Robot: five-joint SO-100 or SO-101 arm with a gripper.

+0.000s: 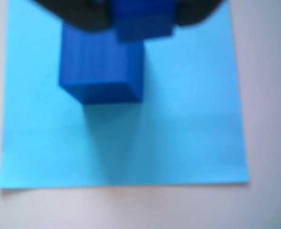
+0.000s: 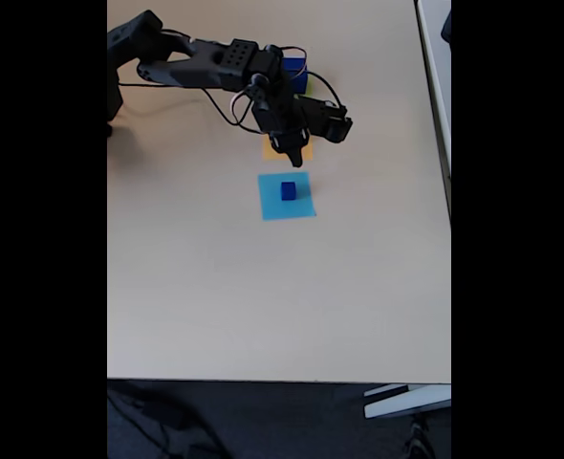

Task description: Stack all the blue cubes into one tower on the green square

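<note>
One dark blue cube point(image 1: 100, 64) stands upright on the flat light-blue square, in the half of the sheet toward the top edge of the wrist view, left of centre; faces show fine vertical ridging, image soft. In the fixed view the same cube point(image 2: 289, 190) sits near the middle of the light-blue sheet. A second dark blue block point(image 1: 143, 19) shows at the top edge of the wrist view, overlapping the first cube's upper right corner; its support cannot be told. In the fixed view another blue cube point(image 2: 295, 73) shows behind the arm, a sliver of green square point(image 2: 308, 88) beside it.
</note>
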